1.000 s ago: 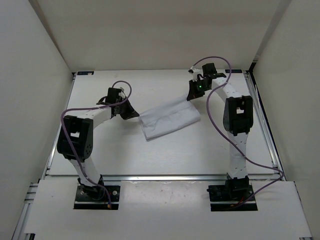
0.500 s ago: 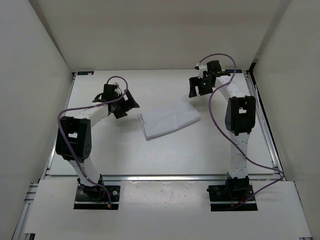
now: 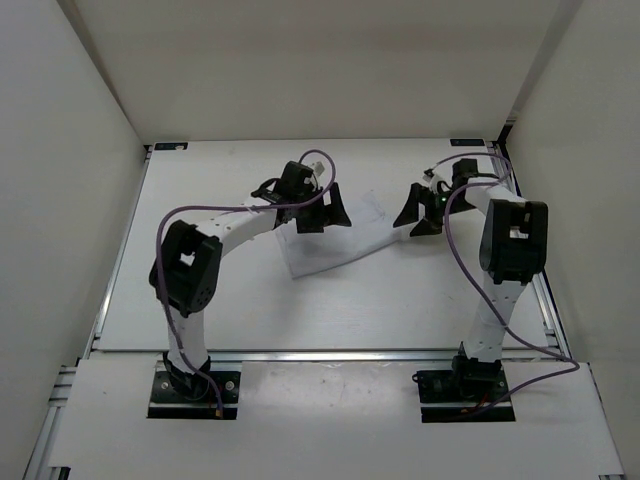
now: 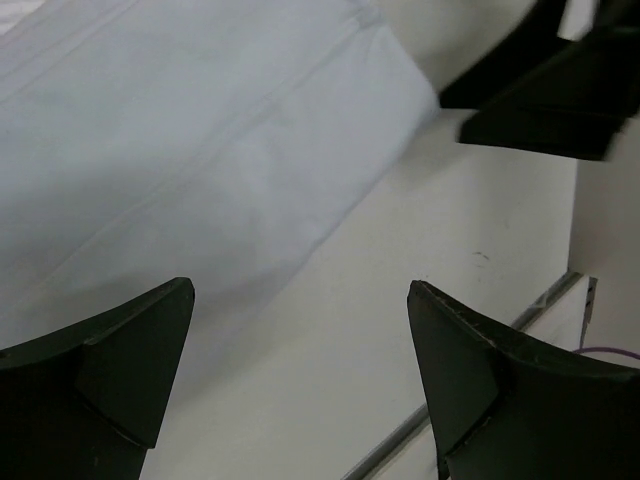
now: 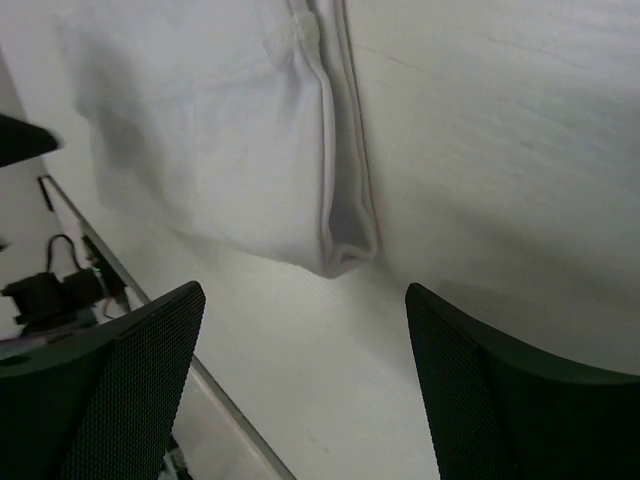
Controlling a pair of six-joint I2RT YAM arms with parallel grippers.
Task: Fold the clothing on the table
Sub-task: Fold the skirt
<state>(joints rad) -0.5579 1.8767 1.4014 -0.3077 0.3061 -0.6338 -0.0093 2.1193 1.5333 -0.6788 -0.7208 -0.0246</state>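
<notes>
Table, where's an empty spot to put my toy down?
The widest bare patch of the table lies between the clothing and the near rail. Another runs along the back wall, one more by the left rail. The middle is crowded: the left pincer and right pincer hang open by the clothing.

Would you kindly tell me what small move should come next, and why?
Probably lower the open right hand onto the corner of the thin pale white cloth and close: that corner lies just ahead of it, untouched.
</notes>
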